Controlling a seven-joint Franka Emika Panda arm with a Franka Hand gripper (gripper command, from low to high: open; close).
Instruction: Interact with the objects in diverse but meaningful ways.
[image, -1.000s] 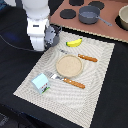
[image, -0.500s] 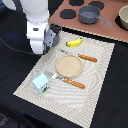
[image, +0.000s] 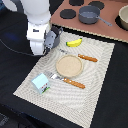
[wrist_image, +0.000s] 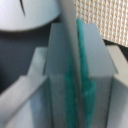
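Pale blue-white carton is seen at the near left corner of the striped placemat. A wooden-handled fork lies just beyond it, then a round wooden plate and a knife. The yellow banana lies farther back. The tool is noted at the far left edge; the wrist view shows its fingers closed on a thin grey edge. A grey pot sits farthest, on the brown worktop.
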